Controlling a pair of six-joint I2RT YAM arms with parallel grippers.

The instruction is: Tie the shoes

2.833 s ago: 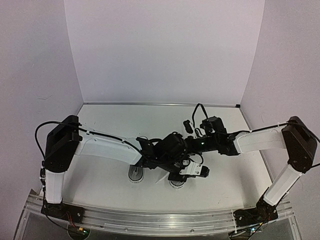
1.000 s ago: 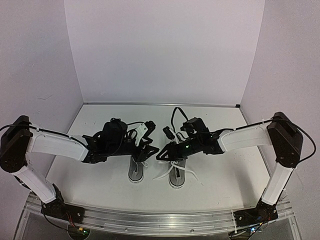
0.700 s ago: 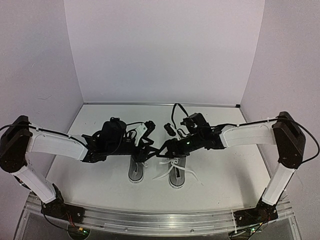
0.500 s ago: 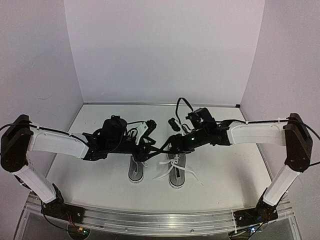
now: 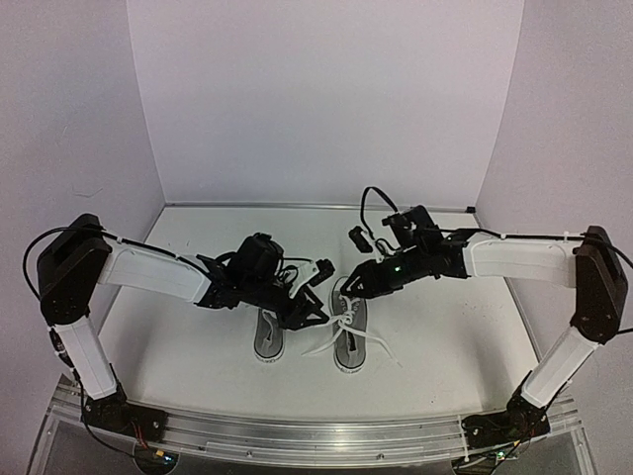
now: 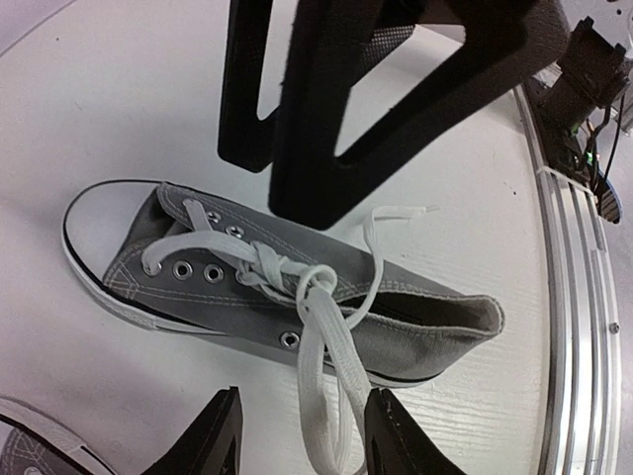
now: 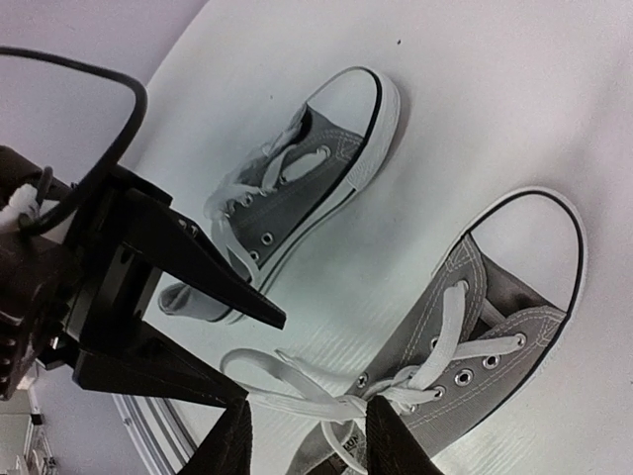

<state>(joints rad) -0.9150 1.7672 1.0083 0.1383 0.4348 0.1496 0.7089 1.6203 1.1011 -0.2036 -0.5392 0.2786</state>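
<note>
Now, from the top view, the left hand (image 5: 315, 309) has swung in from the left since half a second ago and hangs between the left shoe (image 5: 268, 336) and the right shoe (image 5: 348, 341), while the right hand (image 5: 356, 281) is still above the right shoe. Both shoes stand side by side near the front of the white counter (image 5: 455, 336), ringed by pale lilac walls (image 5: 326, 99), with a metal rail (image 5: 316, 435) along the near edge. In the left wrist view, the left hand (image 6: 302, 440) is released, its fingers spread either side of the white laces (image 6: 316, 327) trailing from the right shoe (image 6: 415, 332). In the right wrist view, the right hand (image 7: 309, 440) is likewise released above the right shoe's (image 7: 495, 327) loose crossing, the left shoe (image 7: 297, 183) lying beyond.
</note>
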